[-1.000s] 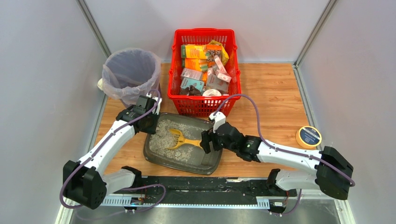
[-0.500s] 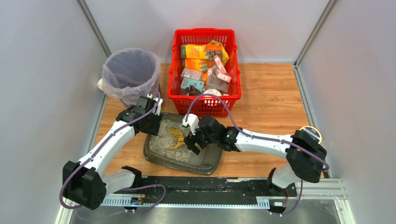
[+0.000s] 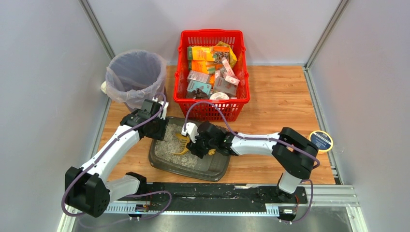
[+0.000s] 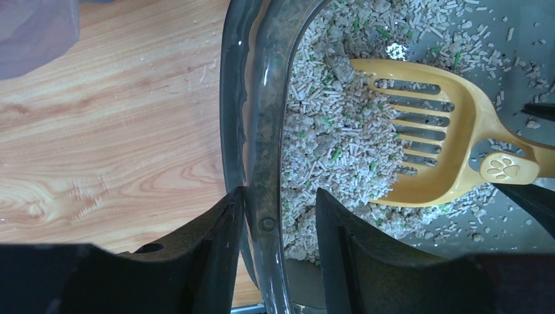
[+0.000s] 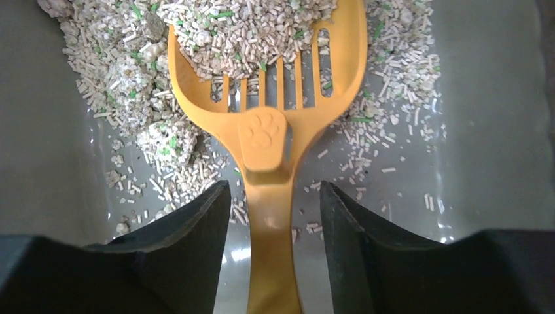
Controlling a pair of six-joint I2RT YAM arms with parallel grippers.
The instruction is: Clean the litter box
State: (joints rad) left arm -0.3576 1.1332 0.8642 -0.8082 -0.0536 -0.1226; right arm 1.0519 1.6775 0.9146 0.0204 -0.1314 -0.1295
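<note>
The litter box (image 3: 212, 169) is a dark grey tray in front of the arms, with pale litter (image 3: 169, 145) heaped at its left end. A yellow slotted scoop (image 3: 182, 143) lies in the litter, its handle pointing right. My left gripper (image 3: 155, 126) is at the box's far left rim. In the left wrist view its jaws (image 4: 278, 196) straddle the rim (image 4: 265, 131), open, with a gap on the inner side. My right gripper (image 3: 194, 145) sits low over the tray. Its jaws (image 5: 275, 190) stand on either side of the scoop handle (image 5: 268, 248), open, touching neither side.
A red mesh basket (image 3: 212, 108) full of small boxes stands right behind the litter box. A round bag-lined bin (image 3: 133, 72) is at the back left, just beyond my left gripper. A yellow tape roll (image 3: 320, 141) lies on the wooden table at the right.
My right arm has reached left across the tray until its jaws flank the scoop handle, and they have narrowed. My left gripper has widened at the rim. The scoop and the box have stayed put.
</note>
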